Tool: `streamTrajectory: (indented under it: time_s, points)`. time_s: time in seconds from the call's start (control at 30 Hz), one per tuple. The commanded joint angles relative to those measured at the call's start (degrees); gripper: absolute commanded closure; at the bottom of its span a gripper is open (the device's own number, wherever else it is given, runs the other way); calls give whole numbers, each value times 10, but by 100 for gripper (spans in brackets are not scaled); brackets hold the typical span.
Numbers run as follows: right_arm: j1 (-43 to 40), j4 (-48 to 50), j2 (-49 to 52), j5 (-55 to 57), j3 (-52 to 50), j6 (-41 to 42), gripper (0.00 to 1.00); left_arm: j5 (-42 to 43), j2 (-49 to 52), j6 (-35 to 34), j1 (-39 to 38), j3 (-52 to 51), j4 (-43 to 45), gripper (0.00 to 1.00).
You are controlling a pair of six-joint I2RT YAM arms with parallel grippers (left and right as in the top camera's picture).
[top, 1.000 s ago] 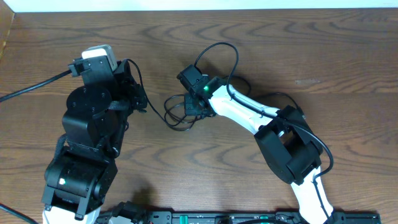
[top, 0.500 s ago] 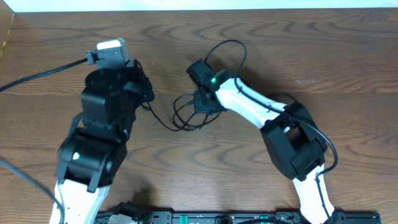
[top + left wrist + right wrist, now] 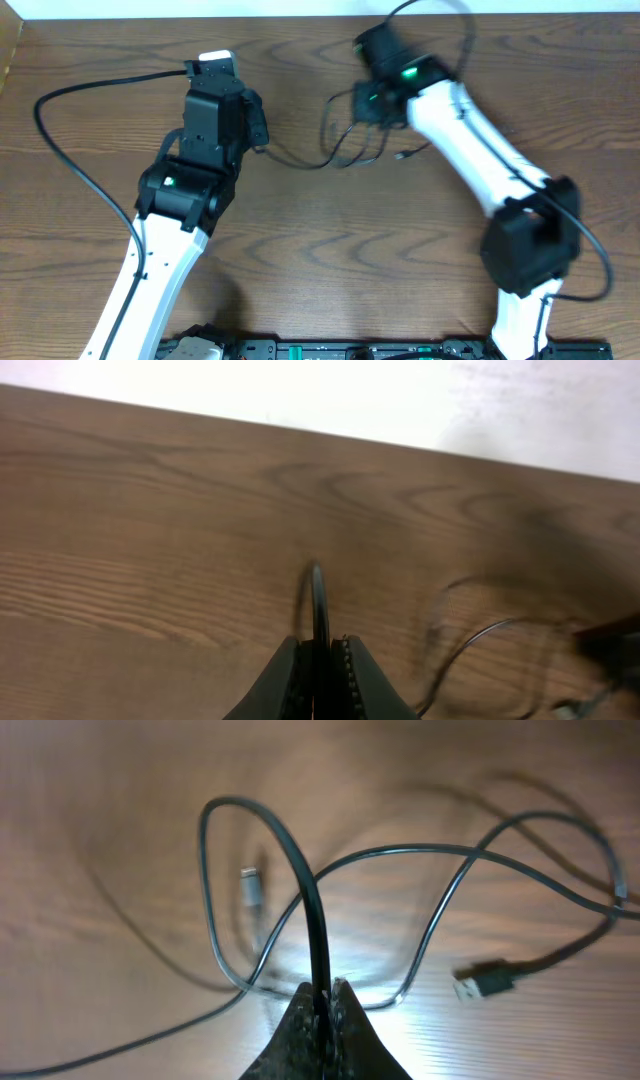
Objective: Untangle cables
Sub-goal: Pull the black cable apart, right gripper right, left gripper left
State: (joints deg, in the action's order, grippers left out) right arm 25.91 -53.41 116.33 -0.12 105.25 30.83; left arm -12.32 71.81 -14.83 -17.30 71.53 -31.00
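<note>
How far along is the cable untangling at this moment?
Done: both grips are made; the left claw and right claw are each shut on a strand of the cables. In hand: one strand runs from the left claw to the right claw's bundle. Remaining: loops cross beside the right claw, so nothing looks separated yet.

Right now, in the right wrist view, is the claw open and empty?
No, the right claw is shut on a dark cable looping up from it.
</note>
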Motion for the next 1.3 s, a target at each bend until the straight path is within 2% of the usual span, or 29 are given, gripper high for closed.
streamTrajectory:
  time_s: [0.0,0.2,0.4,0.57,0.93,1.1,1.27]
  points:
    - [-62,-18,-57,33,14,-31,99,-5,11,2,4,3,4,88]
    - [-186,-61,-121,47,14,-61,99,-76,11,35,5,3,11,88]
    - [-269,-80,-156,47,14,-78,99,-81,11,37,44,3,12,88]
    - [-322,-79,-179,47,14,-90,99,-80,11,-5,120,3,20,88]
    - [-434,-99,-189,56,14,-102,99,-77,11,-19,271,3,52,88]
    - [-473,-110,-189,51,14,-116,99,8,11,-33,324,3,44,88]
    - [-469,-115,-189,51,14,-123,99,18,12,-33,320,3,43,88]
